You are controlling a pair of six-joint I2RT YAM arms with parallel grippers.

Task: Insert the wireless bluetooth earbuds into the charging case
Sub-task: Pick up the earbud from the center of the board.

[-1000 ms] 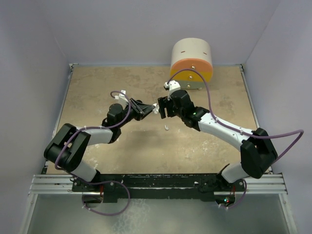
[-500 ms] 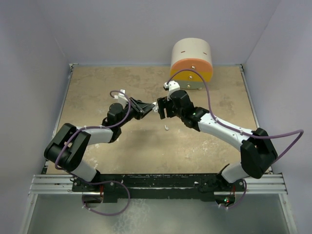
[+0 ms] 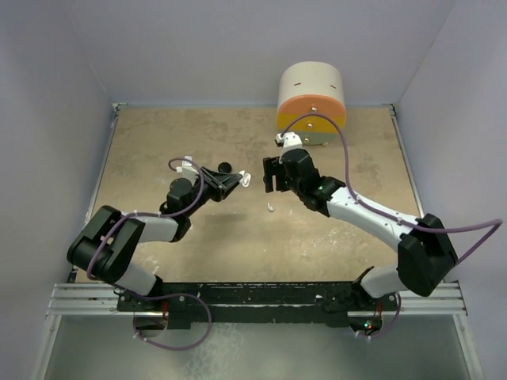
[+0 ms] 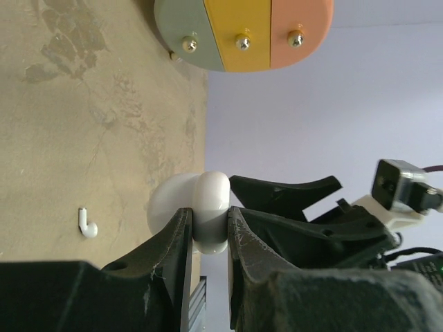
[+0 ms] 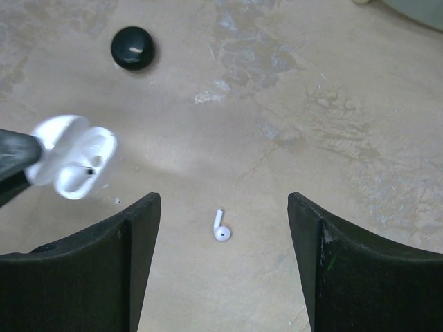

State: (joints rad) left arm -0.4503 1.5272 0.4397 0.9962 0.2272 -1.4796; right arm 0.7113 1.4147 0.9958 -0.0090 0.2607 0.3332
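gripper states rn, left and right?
Left gripper: closed, holding the white charging case.
Right gripper: open, empty, above a loose white earbud.

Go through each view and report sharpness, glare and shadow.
Top external: soft, even light, with a faint shadow under the left gripper; the loose white earbud is a speck. Left wrist: the charging case looks nearly blown out between dark, soft-focus fingers. Right wrist: earbud crisp, glare spot on the black disc, right gripper in silhouette.
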